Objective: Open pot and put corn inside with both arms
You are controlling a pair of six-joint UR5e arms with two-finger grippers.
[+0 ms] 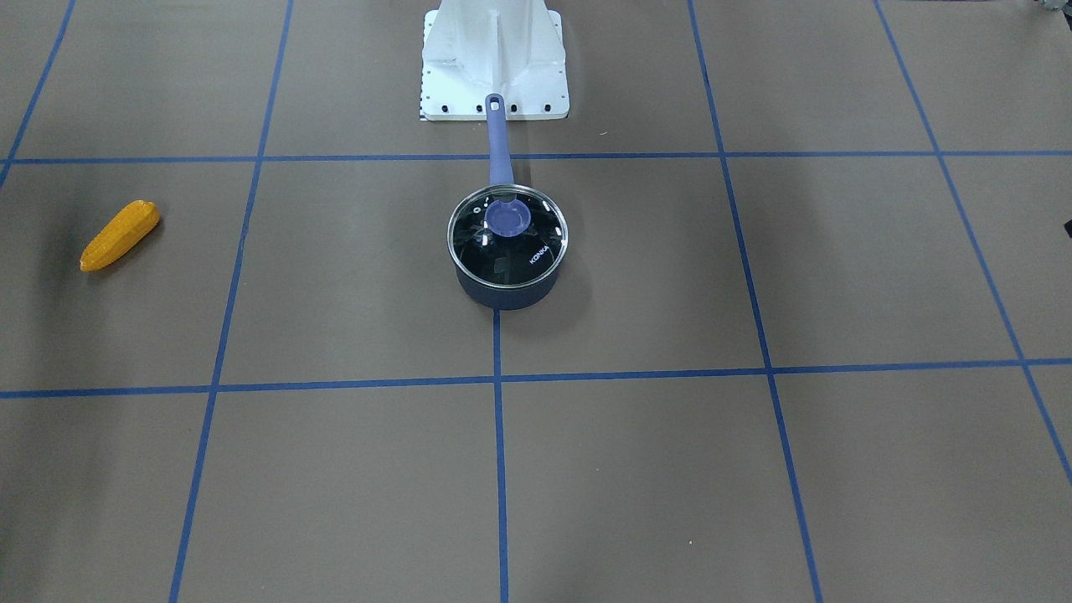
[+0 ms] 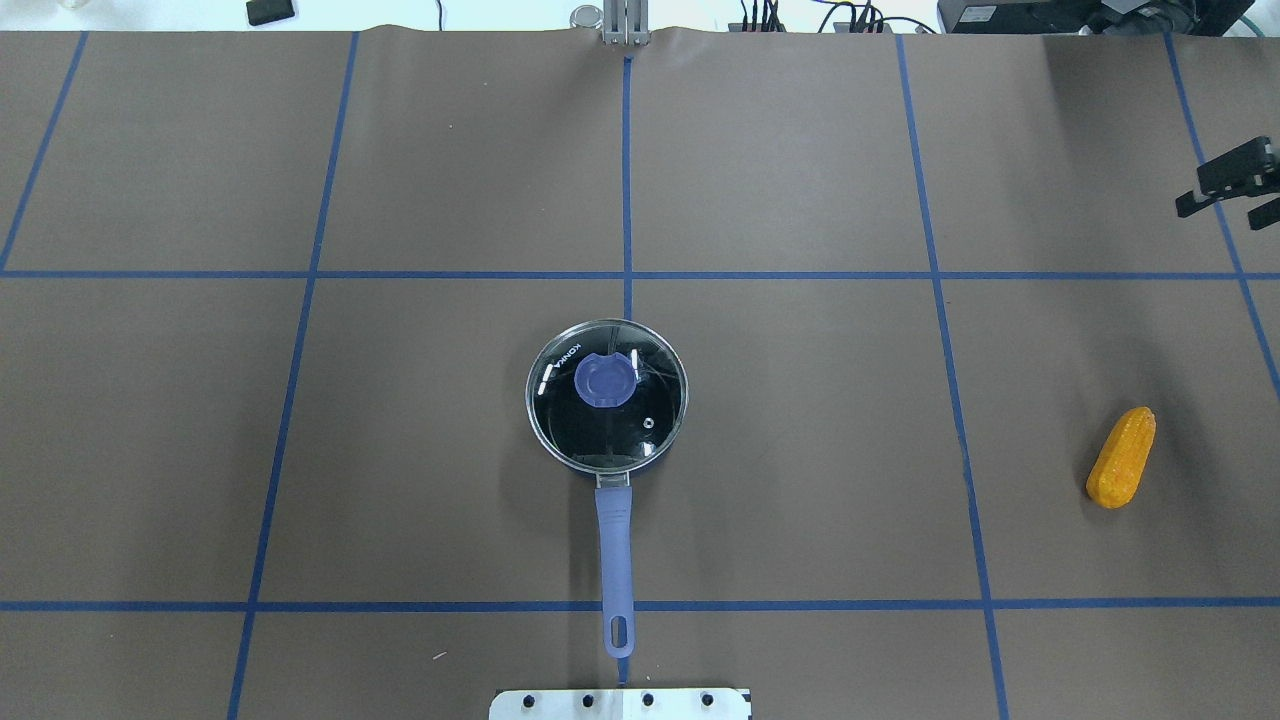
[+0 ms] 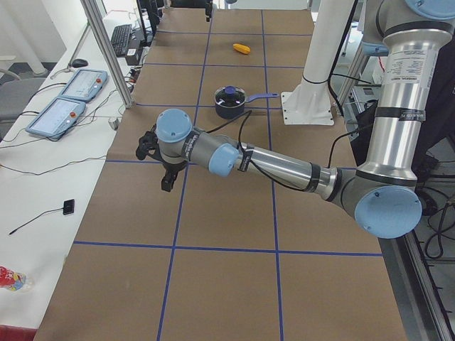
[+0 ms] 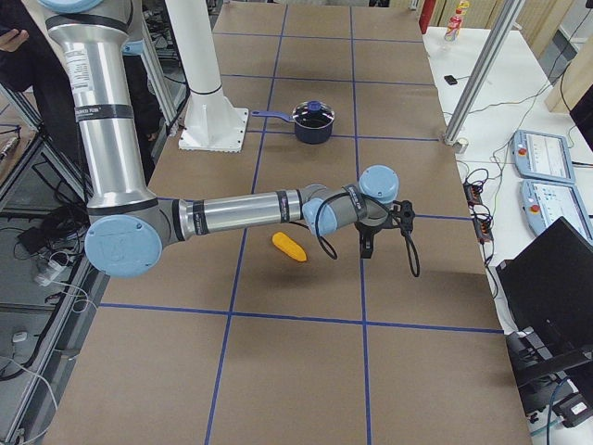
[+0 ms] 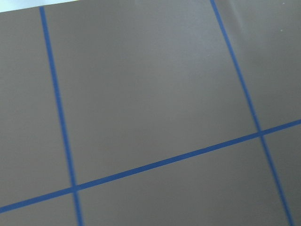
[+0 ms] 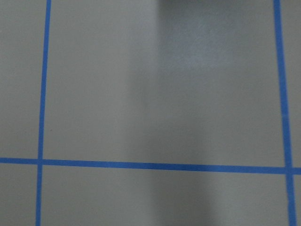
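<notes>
A dark blue pot (image 2: 607, 440) stands at the table's middle with its glass lid (image 2: 640, 420) on and a blue knob (image 2: 606, 380) on top. Its long blue handle (image 2: 614, 560) points at the robot base. The orange-yellow corn (image 2: 1122, 457) lies on the table far to the right; it also shows in the front view (image 1: 120, 235). My right gripper (image 2: 1222, 214) hovers beyond the corn at the right edge, open and empty. My left gripper (image 3: 162, 167) hangs over the table's left part, far from the pot; it is open.
The white pedestal base (image 1: 494, 59) stands just behind the pot handle's end. Blue tape lines (image 2: 627, 180) grid the brown table. A metal frame post (image 3: 106, 57) and control pendants (image 3: 71, 89) are on the far side of the table.
</notes>
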